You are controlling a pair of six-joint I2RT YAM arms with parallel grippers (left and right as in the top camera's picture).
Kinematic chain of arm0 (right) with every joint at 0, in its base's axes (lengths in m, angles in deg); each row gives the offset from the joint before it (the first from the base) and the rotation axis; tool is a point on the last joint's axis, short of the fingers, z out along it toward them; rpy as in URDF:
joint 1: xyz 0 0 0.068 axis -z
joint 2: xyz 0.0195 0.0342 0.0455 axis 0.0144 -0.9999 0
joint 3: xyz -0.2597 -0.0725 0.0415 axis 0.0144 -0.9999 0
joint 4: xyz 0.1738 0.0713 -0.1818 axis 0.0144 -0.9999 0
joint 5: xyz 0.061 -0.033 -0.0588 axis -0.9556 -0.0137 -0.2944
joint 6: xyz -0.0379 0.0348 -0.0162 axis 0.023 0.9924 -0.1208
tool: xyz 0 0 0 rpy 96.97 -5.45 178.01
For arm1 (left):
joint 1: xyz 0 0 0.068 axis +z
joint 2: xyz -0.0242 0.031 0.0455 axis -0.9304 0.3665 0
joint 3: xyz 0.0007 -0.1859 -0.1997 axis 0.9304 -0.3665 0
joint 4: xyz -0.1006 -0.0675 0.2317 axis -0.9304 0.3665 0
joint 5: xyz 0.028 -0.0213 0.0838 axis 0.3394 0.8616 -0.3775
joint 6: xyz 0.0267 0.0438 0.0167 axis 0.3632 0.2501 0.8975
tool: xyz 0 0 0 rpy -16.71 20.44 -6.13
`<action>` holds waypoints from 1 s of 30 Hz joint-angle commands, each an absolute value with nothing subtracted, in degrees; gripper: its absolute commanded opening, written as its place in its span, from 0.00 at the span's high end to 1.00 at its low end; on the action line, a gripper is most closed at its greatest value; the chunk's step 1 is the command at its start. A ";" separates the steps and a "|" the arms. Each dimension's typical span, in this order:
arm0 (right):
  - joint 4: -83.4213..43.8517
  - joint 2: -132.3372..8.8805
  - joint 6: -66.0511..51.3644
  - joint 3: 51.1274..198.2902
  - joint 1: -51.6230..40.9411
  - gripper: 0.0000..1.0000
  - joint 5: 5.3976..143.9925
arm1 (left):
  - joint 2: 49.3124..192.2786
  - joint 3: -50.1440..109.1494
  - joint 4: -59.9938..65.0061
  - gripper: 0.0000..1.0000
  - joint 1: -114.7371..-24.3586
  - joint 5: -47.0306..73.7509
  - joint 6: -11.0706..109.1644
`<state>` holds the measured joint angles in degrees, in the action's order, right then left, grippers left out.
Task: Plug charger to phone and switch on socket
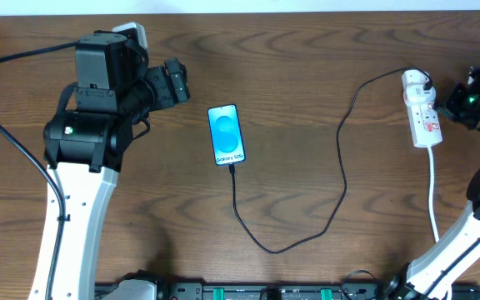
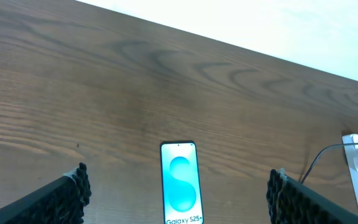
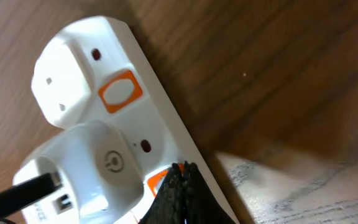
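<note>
The phone [image 1: 226,133] is lying flat near the middle of the table [image 1: 307,67], with its blue screen shining upward and the "Galaxy" text at the end nearer to me. The charger [image 1: 344,175] is meeting that lower end of the phone with its tip. From there it is running down in a loop, then climbing to the right up to the white plug [image 1: 415,81], which is sitting in the far end of the socket [image 1: 424,117]. The socket is lying near the right edge of the table, well apart from the phone, and its white cord [image 1: 433,192] is trailing toward the front.

The left gripper [image 1: 176,82] is hanging to the left of the phone, touching nothing. In the left wrist view its two fingers [image 2: 67,199] are standing far apart, with the phone [image 2: 180,183] showing between them further off.

The right gripper [image 3: 179,186] is hovering just beside the socket [image 3: 148,87]. Its fingers are pressed together into one dark tip and are gripping nothing. This tip is sitting over the nearer orange switch [image 3: 157,180], next to the plug [image 3: 98,162]; whether it is pushing the switch I cannot tell. The other orange switch [image 3: 120,91] is lying bare.
</note>
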<state>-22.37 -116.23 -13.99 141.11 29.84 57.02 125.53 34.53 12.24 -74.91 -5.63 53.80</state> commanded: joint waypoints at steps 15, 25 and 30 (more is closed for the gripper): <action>-19.47 -117.04 -13.62 137.09 29.23 0.99 53.68 | 125.66 34.99 12.44 0.08 -74.70 -6.38 54.15; -19.75 -117.04 -13.62 137.07 28.22 0.99 52.35 | 125.66 34.99 12.44 0.09 -74.70 -6.38 54.15; -19.84 -117.04 -13.64 137.07 26.67 0.99 52.37 | 125.66 34.99 12.44 0.09 -74.70 -6.38 54.15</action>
<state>-18.59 -116.01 -14.01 138.99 29.90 55.17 125.53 34.53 12.24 -74.91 -5.63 53.80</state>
